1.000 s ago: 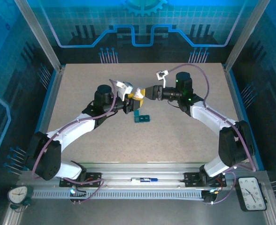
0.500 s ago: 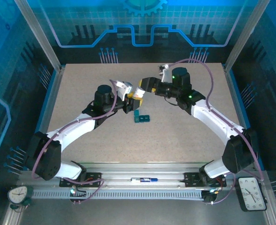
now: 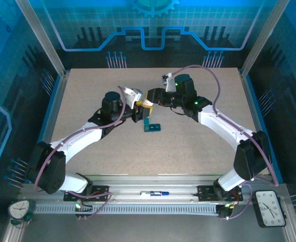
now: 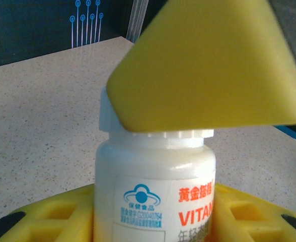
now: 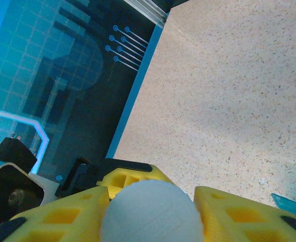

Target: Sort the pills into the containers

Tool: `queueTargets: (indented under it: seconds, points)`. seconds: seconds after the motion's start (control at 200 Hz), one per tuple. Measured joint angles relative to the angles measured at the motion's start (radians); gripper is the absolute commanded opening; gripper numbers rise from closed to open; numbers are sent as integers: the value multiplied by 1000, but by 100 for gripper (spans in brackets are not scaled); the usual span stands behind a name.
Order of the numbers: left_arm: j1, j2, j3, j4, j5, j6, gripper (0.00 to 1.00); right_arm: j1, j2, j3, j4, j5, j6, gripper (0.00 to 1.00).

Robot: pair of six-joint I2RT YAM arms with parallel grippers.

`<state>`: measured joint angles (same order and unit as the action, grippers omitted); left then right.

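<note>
Two arms, one bottle: my left gripper [image 4: 153, 224] has a white vitamin bottle [image 4: 155, 186] clamped by its body. Its yellow fingers [image 4: 52, 217] press in from both sides and hold the bottle nearly level above the table [image 3: 198, 151], near the middle.

My right gripper [image 5: 152, 224] meets it from the opposite side. Its fingers [image 5: 238, 212] are drawn in against the round white cap [image 5: 150, 199], one on each flank, with no gap that I can see. In the left wrist view, one of those fingers hangs as a yellow wedge over the bottle's top.

I read the arrangement as a brace and a twist. The left holds the body so it cannot turn, and the right takes the cap so it can be unscrewed.

The teal pill box [image 3: 152, 127] lies flat on the table just beside the left gripper, on the side nearer the arm bases, with nothing gripping it. It seems to be parked close so the bottle needs only a short tip to reach it. I cannot tell whether its compartments stand open, and I see no pills out yet.

By my judgement the sorting has barely begun.
</note>
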<state>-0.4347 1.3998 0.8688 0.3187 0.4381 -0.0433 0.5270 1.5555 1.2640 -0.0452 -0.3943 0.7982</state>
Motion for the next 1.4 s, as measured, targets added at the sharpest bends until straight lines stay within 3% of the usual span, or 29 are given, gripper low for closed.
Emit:
queueTargets:
  seconds: [0.115,0.26,0.42,0.5,0.595,0.77,1.021,1.401]
  points:
    - [1,0,0,6,4,-3,17,-19,0,-30,67,-60,-39,46]
    - [7,0,1,25,70,-51,16,-87,8,-151,351,-290,-22,48]
    - [27,0,11,69,130,-134,16,-135,42,-197,616,-428,95,70]
    - [40,0,16,76,136,-146,16,-156,37,-204,665,-442,119,75]
    - [43,0,21,71,134,-142,16,-162,-2,-204,607,-403,103,76]
    - [43,0,23,36,95,-105,16,-153,-89,-136,307,-215,42,75]
    - [34,0,29,-12,30,-32,16,-79,-98,-64,55,-5,38,76]
    - [8,3,47,-46,10,20,16,-13,-40,13,-38,74,35,72]
